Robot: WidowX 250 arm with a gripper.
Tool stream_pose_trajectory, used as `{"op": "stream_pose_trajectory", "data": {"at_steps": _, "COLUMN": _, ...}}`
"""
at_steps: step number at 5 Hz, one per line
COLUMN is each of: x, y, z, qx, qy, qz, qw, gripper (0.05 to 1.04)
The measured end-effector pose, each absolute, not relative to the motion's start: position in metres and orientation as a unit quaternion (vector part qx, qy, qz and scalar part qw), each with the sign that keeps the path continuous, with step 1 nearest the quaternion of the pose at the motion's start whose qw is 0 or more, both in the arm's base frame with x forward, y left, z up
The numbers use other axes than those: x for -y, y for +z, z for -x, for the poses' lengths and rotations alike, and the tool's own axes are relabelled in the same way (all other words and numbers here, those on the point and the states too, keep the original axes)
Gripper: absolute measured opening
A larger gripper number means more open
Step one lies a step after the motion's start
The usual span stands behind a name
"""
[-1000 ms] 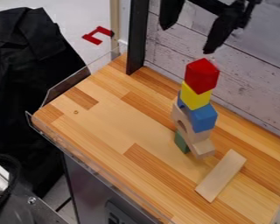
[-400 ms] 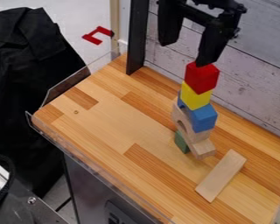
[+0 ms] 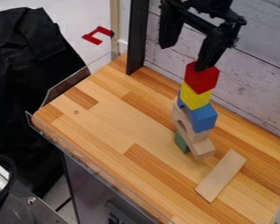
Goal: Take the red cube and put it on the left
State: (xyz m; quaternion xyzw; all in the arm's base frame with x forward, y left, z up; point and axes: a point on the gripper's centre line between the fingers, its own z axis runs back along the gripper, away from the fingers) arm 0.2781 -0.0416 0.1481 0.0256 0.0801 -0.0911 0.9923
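In the camera view, the black two-finger gripper [image 3: 186, 57] hangs down at the top, right of centre, in front of the whitewashed wood-plank wall [image 3: 250, 76]. Its pincer is spread wide, with nothing pinched in the gap. One finger points down above and left of the tower, and the other ends at the top of the solid red cube [image 3: 201, 80], overlapping its upper edge in the view; whether they touch, I cannot tell. The red cube sits at the very top of the tower, on the right half of the butcher-block wooden tabletop [image 3: 110, 131].

Directly under it is a bright yellow block [image 3: 195, 96], then a blue block [image 3: 204, 118]. Below and to the left of the blue one shows a pale wooden arch-shaped block [image 3: 178, 116], and a plain wooden block [image 3: 204, 150] juts out at the foot beside a dark green block [image 3: 181, 142]. The stack looks uneven, its parts turned at different angles.

A long flat wooden plank [image 3: 221, 176] lies slantwise on the tabletop, near the tower's foot and apart from it. A black upright post [image 3: 137, 39] stands at the far corner, and black cloth [image 3: 31, 63] hangs beyond the left edge
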Motion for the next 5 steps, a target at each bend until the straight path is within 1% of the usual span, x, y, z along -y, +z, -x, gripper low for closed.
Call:
{"op": "stream_pose_trajectory", "data": {"at_steps": 2, "x": 0.0447, "y": 0.1327, "z": -0.2888, "qx": -0.096, "qy": -0.096, "qz": -0.024, "qw": 0.990, "gripper": 0.999}}
{"op": "stream_pose_trajectory", "data": {"at_steps": 5, "x": 0.0481, "y": 0.1302, "z": -0.2840, "qx": -0.110, "qy": -0.097, "qz": -0.018, "qw": 0.989, "gripper": 0.999}}
